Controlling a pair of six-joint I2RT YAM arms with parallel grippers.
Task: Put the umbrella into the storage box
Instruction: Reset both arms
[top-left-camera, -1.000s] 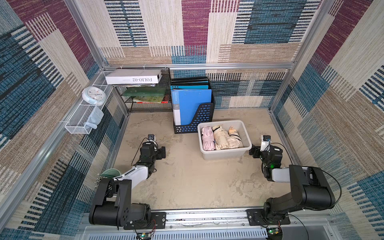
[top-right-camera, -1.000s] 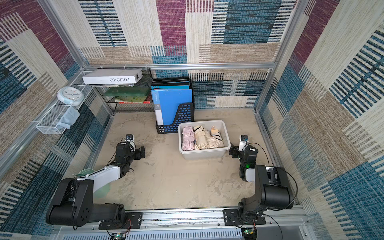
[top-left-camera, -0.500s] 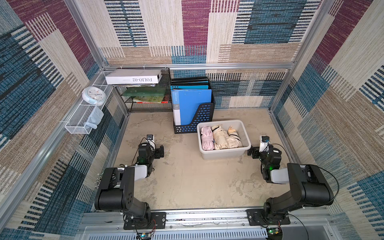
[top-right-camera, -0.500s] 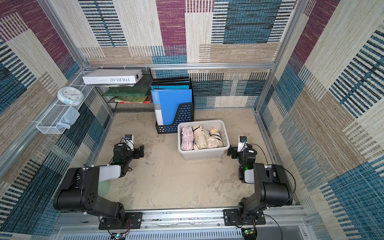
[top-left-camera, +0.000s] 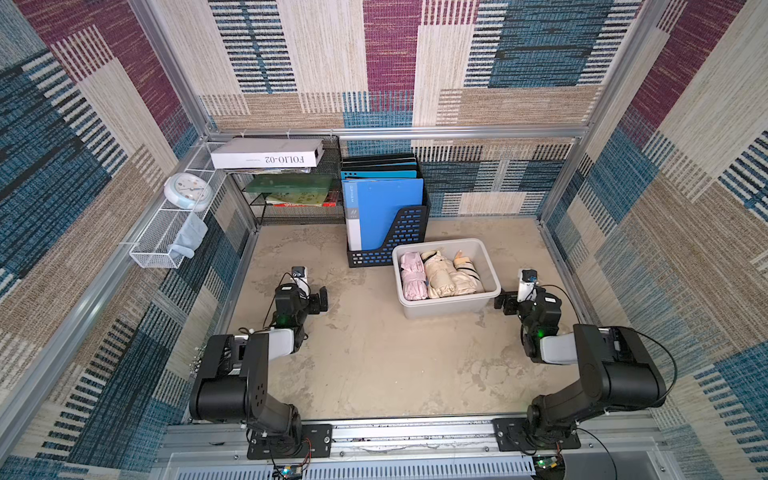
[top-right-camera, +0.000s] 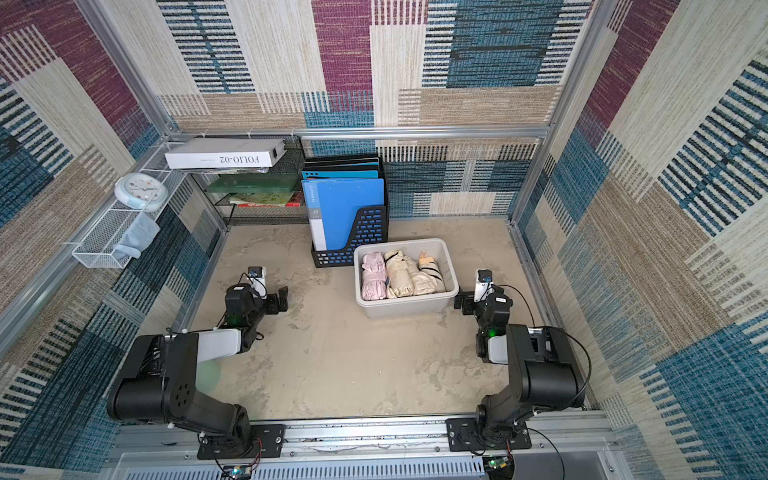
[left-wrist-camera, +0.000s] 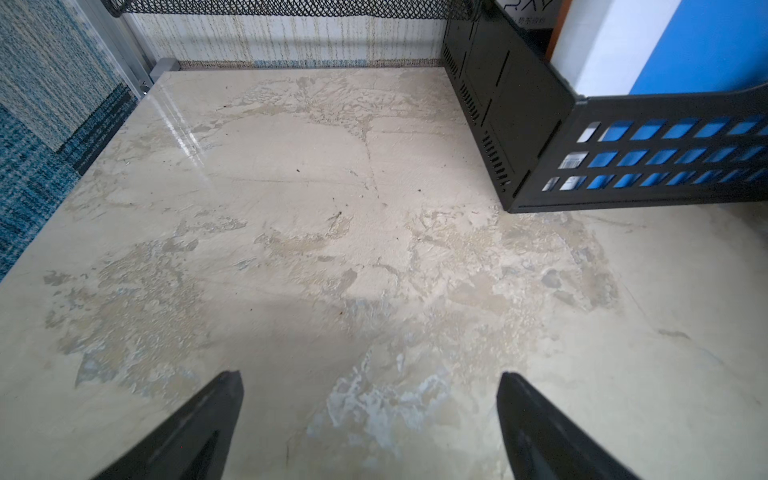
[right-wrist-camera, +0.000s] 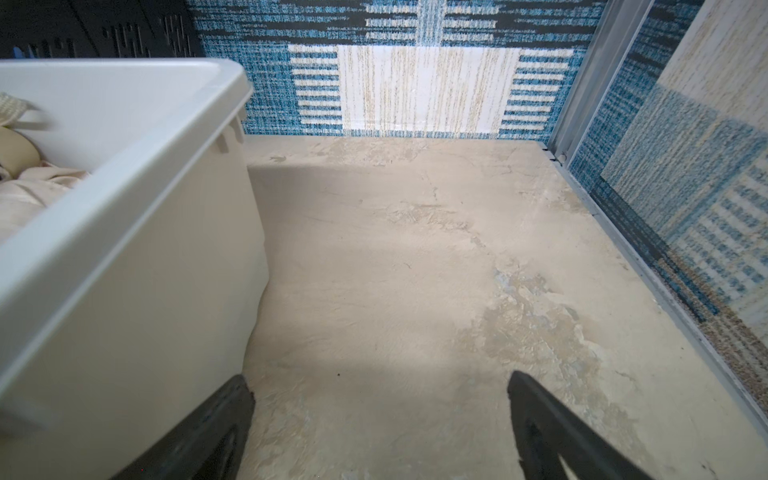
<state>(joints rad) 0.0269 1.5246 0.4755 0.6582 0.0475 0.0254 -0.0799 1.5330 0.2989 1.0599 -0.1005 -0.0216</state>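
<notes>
Between patchwork walls, mottled tabletop.

There is one storage box, and three folded umbrellas: one pink umbrella and two cream, the middle umbrella and the strapped umbrella. One file holder, one clock, one wire basket, one pale blue cloth, one white carton. Two end effectors: the left end effector, the right end effector. The folders cannot be counted.
</notes>
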